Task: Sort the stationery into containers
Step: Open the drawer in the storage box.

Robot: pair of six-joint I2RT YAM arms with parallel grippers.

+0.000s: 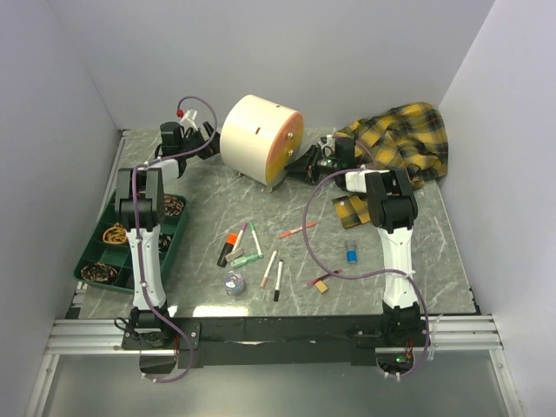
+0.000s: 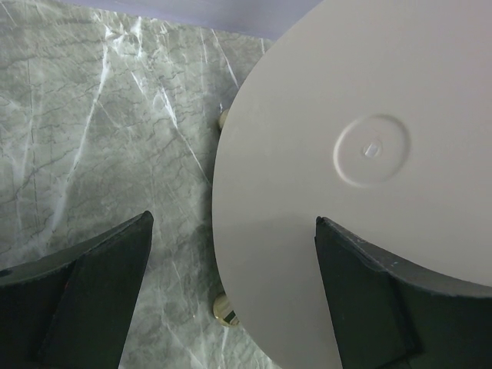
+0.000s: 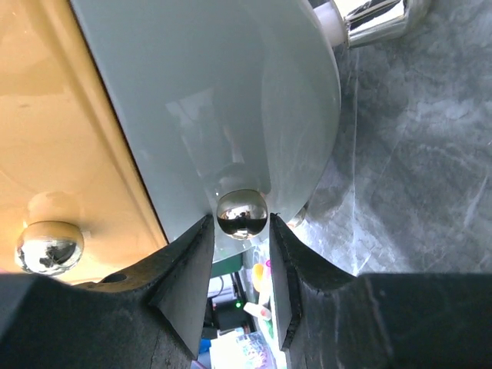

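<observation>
You've got the green tray [image 1: 87,252] at the far left of the table [image 1: 208,195], beside the left arm. Your left gripper [image 2: 233,223] is behind the cabinet [image 1: 256,139], spread wide and holding nothing. One finger is over bare marble, the other over the cabinet's cream back panel. The cabinet stands at back centre, its drawer face turned toward your right arm. The stationery lies loose on the table nearer the arm bases. From the left: orange-capped marker [image 1: 228,247], white pen [image 1: 255,239] and green pen [image 1: 246,260] bunched together, tape roll [image 1: 234,282] just below them. Then two more pens [image 1: 273,274] side by side, pink pen [image 1: 298,229], tan block [image 1: 321,285] and blue block [image 1: 351,255]. Your right gripper [image 3: 241,231] is at the drawer face, fingers flanking a chrome knob [image 3: 242,214] on the pale drawer [image 3: 231,100]. You can't tell whether the fingers actually clamp it. The orange drawer [image 3: 61,115] with its own knob sits just beside. The plaid cloth [image 1: 404,139] is bunched at back right.
</observation>
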